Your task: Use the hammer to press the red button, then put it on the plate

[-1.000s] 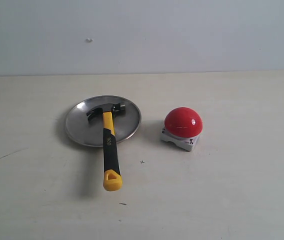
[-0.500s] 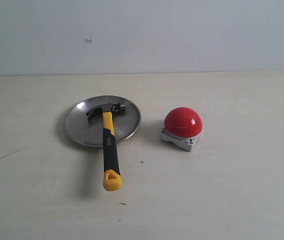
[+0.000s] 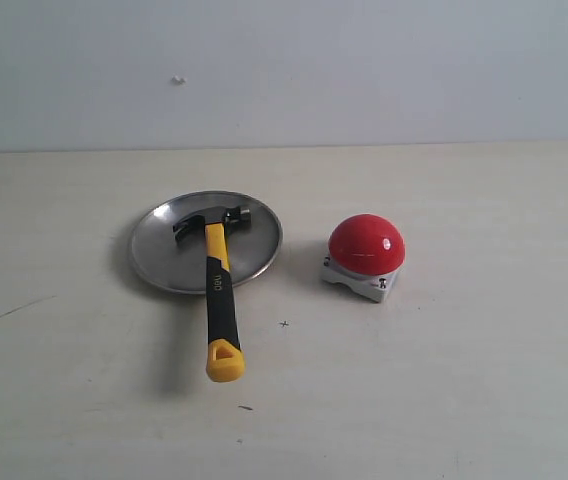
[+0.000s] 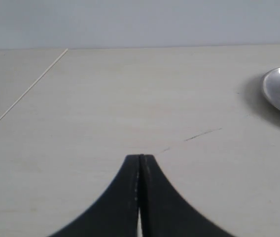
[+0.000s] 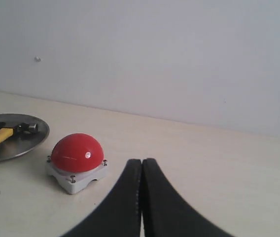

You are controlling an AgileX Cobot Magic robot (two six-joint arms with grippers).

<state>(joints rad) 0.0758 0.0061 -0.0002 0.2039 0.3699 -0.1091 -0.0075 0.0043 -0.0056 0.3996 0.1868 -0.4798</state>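
Observation:
The hammer (image 3: 219, 290) lies with its dark head on the silver plate (image 3: 159, 250) and its yellow-and-black handle reaching off the rim toward the front. The red button (image 3: 366, 244) stands on its grey-white base to the plate's right. Neither arm shows in the exterior view. My left gripper (image 4: 140, 157) is shut and empty over bare table, with the plate's rim (image 4: 278, 91) far off at the frame edge. My right gripper (image 5: 142, 161) is shut and empty, a short way from the red button (image 5: 77, 152); the hammer head (image 5: 17, 129) on the plate (image 5: 26, 143) lies beyond.
A pale wooden table (image 3: 464, 380) carries everything, and a plain light wall (image 3: 364, 70) rises behind it. A thin seam line (image 4: 26, 94) crosses the table in the left wrist view. A few small dark scratches mark the tabletop.

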